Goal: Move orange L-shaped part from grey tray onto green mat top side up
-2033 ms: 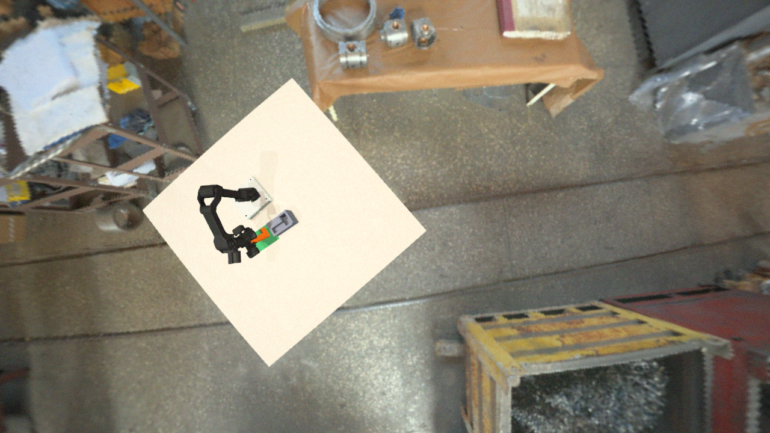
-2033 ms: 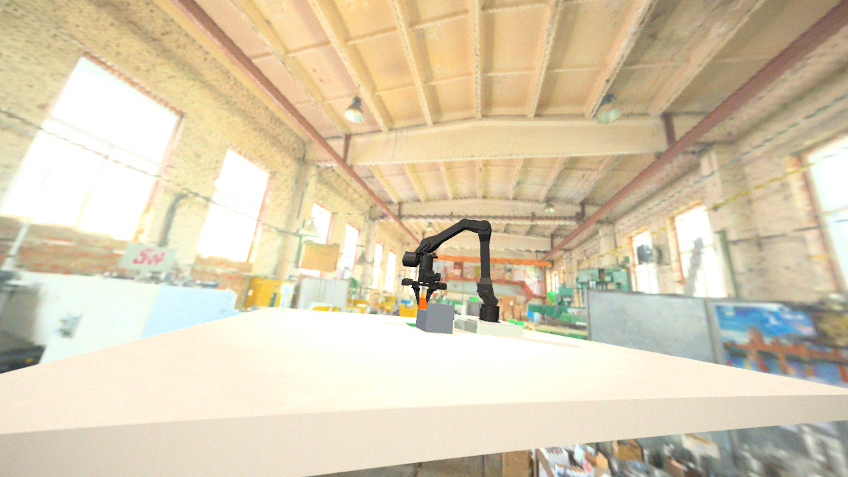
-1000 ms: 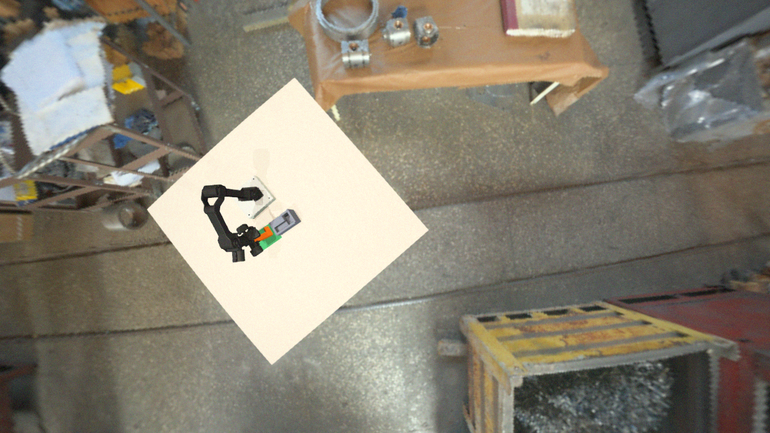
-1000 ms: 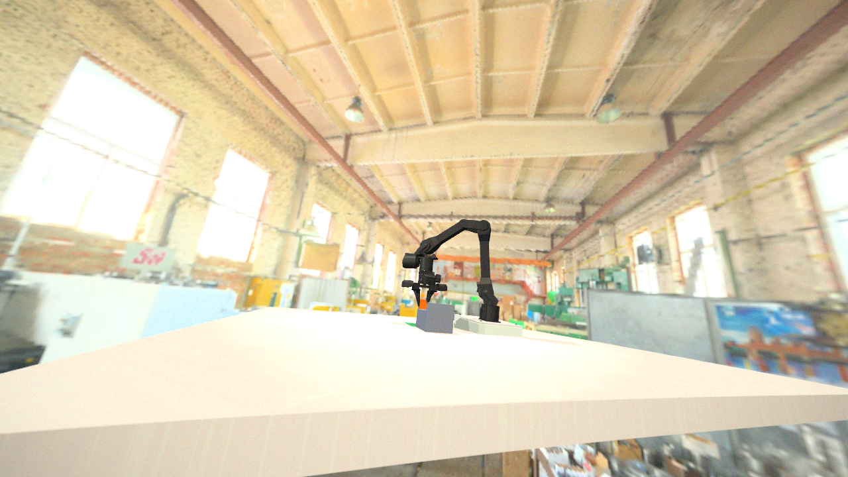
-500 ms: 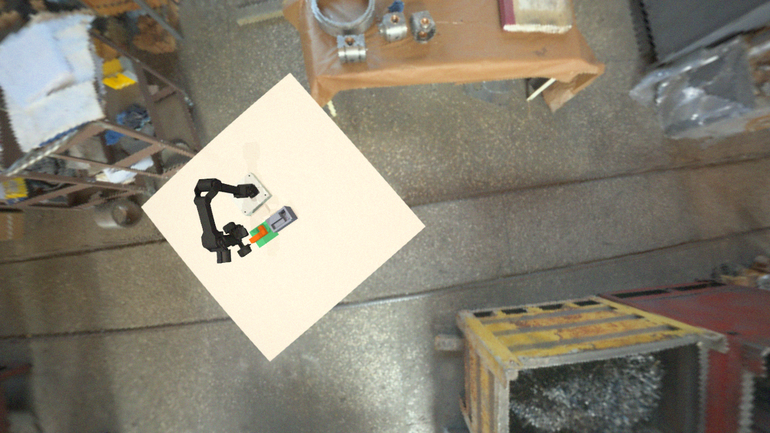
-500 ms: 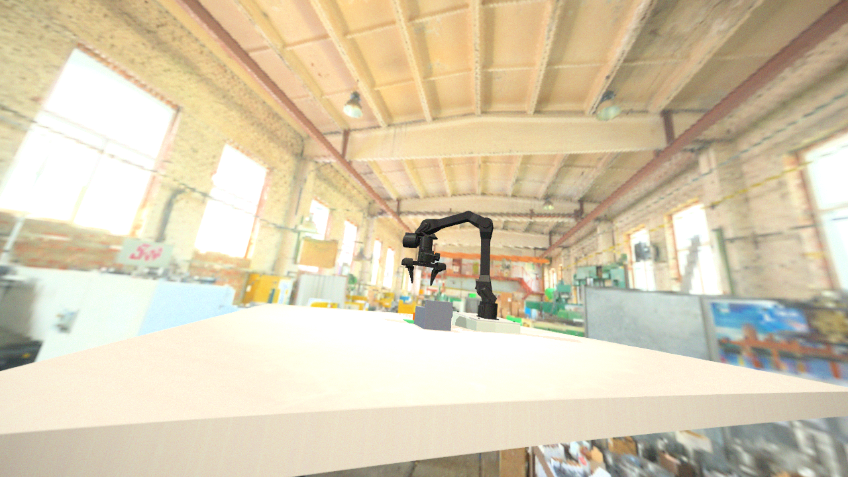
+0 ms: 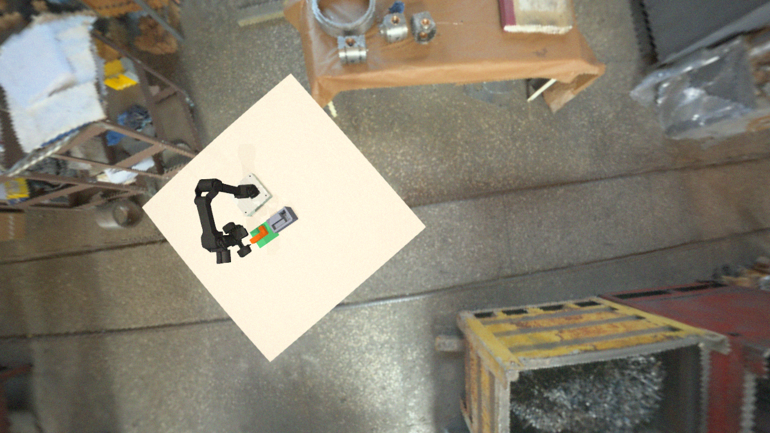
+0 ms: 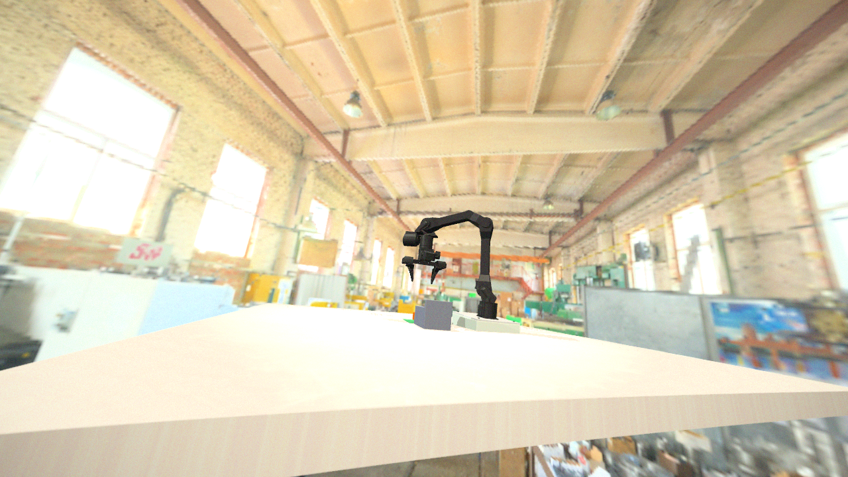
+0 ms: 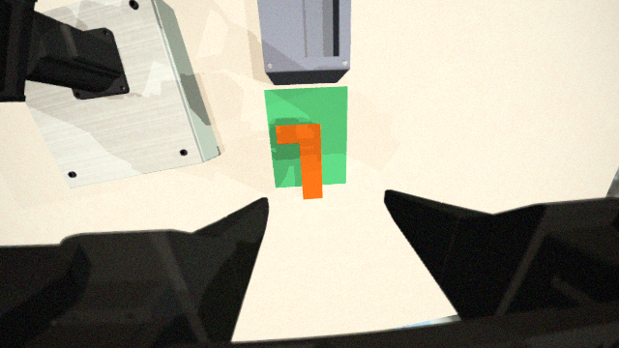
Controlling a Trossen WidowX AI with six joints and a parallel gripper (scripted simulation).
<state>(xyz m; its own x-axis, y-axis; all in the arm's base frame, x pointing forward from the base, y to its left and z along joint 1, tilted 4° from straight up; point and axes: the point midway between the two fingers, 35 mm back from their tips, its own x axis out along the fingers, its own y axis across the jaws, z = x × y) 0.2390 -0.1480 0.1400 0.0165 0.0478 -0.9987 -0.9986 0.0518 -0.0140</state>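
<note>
The orange L-shaped part (image 7: 260, 233) (image 9: 310, 157) lies flat on the green mat (image 7: 266, 242) (image 9: 329, 103), with its short leg toward the tray. Its long end sticks out a little over the mat's near edge. The grey tray (image 7: 282, 219) (image 8: 434, 314) (image 9: 290, 39) stands just beyond the mat, and its pocket is empty. My gripper (image 7: 242, 240) (image 8: 423, 273) (image 9: 327, 199) is open and empty. It hangs well above the table, on the near side of the part, touching nothing. The part is hidden behind the tray in the exterior view.
The arm's pale base plate (image 7: 258, 203) (image 8: 495, 324) (image 9: 121, 126) lies left of the mat and tray. All stand on a cream table top (image 7: 333, 193) (image 8: 296, 368). Workshop clutter lies on the floor around it.
</note>
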